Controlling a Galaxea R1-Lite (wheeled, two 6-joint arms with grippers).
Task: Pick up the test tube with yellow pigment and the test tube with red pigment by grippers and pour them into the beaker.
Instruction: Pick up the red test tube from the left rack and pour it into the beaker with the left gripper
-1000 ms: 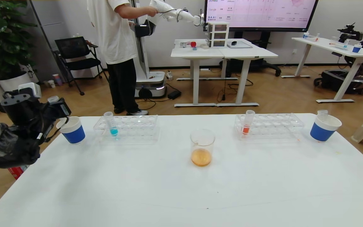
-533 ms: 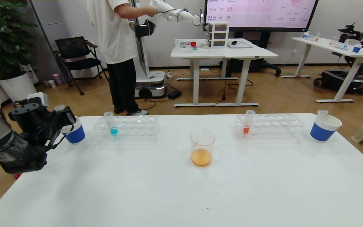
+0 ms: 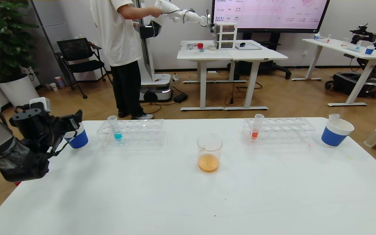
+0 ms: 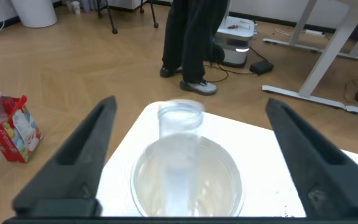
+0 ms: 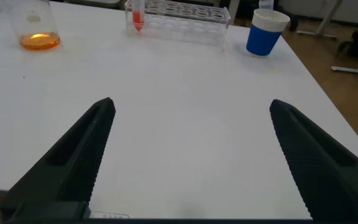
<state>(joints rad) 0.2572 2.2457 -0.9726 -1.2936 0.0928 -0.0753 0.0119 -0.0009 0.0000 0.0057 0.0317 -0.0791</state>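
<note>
We find the beaker (image 3: 209, 152) standing upright mid-table with orange liquid pooled in its bottom, which we judge to mean both pigments are already poured. Well to the left of the beaker, the left gripper (image 3: 75, 121) hangs over a blue-and-white paper cup (image 3: 78, 139) at the table's edge; in the left wrist view its fingers (image 4: 73, 163) are spread wide on either side of the cup (image 4: 187, 180), and a clear, empty-looking test tube (image 4: 180, 134) stands inside that cup, free of the claw. We take this to be the spent tube just let go. A second paper cup (image 3: 335, 132), well to the right of the beaker, also has a clear tube (image 3: 334, 117) rising from it. Between the beaker and the left cup a clear rack (image 3: 132, 131) holds a tube of blue liquid (image 3: 114, 128); between the beaker and the right cup another rack (image 3: 279, 130) holds a tube of orange-red liquid (image 3: 257, 126). Which emptied tube held yellow and which red, we cannot tell. The right gripper (image 5: 188, 155) is not seen from the head camera; its own wrist view shows it released, low over bare table (image 5: 185, 99) near the robot, grasping nothing. In our judgement the step in hand is disposal, and the next move calls only for lifting the left claw straight up off the cup without knocking it, then withdrawing the arm.
</note>
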